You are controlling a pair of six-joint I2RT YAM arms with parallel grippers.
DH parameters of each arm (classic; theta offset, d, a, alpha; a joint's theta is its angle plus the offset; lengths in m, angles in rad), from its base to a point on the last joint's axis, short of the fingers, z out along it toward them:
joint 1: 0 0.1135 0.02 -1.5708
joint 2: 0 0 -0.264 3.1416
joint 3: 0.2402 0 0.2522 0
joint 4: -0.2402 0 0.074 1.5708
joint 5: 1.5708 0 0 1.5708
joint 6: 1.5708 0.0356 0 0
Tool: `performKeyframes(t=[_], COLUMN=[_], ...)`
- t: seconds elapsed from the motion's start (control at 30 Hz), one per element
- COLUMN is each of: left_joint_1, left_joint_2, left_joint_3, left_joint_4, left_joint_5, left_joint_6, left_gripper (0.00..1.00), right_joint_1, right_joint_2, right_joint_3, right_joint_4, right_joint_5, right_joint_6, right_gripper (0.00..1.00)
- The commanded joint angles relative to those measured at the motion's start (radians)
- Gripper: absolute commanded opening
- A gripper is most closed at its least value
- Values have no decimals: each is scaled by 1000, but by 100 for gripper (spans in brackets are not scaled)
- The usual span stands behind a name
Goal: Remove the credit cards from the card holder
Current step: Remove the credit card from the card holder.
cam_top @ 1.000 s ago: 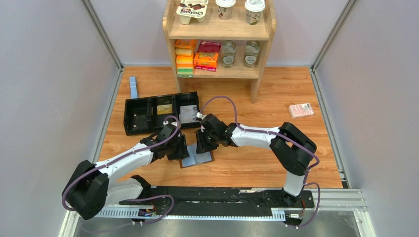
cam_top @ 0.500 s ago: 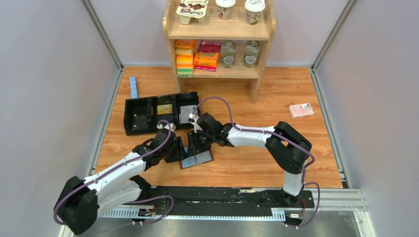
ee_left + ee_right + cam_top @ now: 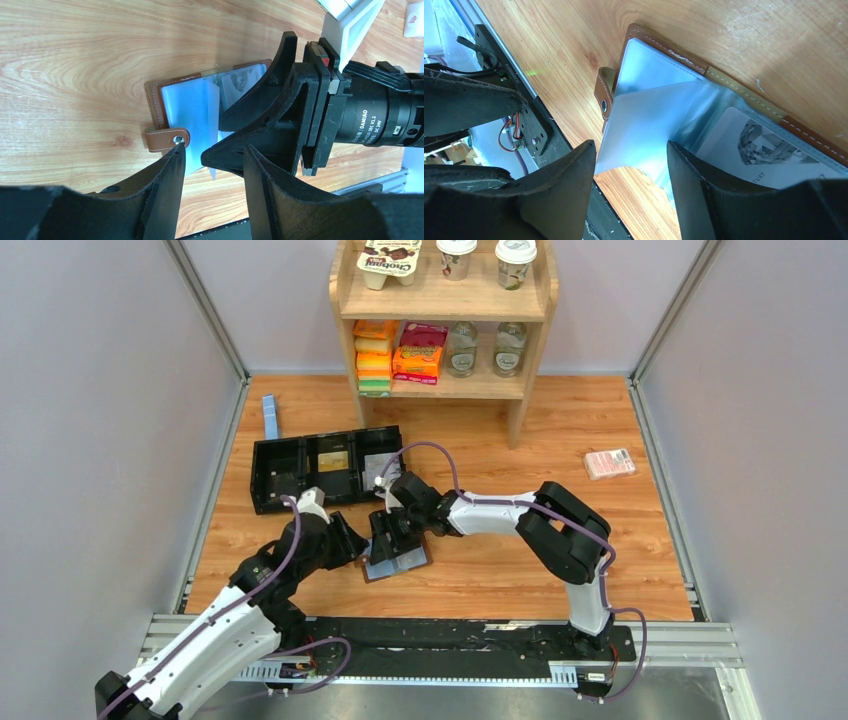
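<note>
**Jaws wide, target just off to one side**

From the top: finds the card holder (image 3: 402, 562) spread flat just below centre frame, with its long axis roughly left to right. Puts the right gripper (image 3: 388, 540) directly over its left half, reaching in from the right, and the left gripper (image 3: 355, 545) just beside its left edge, off the leather.

Over to the left wrist: shows own jaws parted, nothing gripped. Looks past them at the brown snap tab (image 3: 167, 137) and blue pockets mid-frame, with one of the credit cards (image 3: 241, 80) peeking out at upper centre behind black fingers.

On to the right wrist: catches jaws standing apart, straddling a loose clear sleeve leaf (image 3: 649, 120) without pinching it. Places that pale card at lower right, tucked in its pocket, beyond the right-hand finger. Reckons the right arm nearer, with a short sideways shift toward the card needed first.
</note>
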Motion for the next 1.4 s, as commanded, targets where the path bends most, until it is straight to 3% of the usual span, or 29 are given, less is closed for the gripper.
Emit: performKeyframes(t=[0.0,0.2,0.47,0.63,1.03,1.37], left_joint_1=[-2,-2,-2,-2,-2,-2], left_joint_2=[10,30,-17,-54,38,278], left_joint_3=[17,71,97,99,96,74], left_joint_4=[7,7,-22,-35,75,292], left_joint_5=[6,-8,-36,-51,24,154], left_joint_6=[-17,-14,-34,-44,-57,-83], left_gripper=[54,54,54,54,54,54], right_joint_1=[2,-1,1,-1,-88,-148], right_joint_2=[-37,-65,29,32,-153,-186], right_joint_3=[34,49,86,86,14,-69], right_joint_4=[-23,-19,34,35,-37,-111], right_joint_5=[21,-7,-106,-76,100,225], right_joint_6=[-52,-75,-55,-66,-110,-158], right_gripper=[62,64,68,67,43,33])
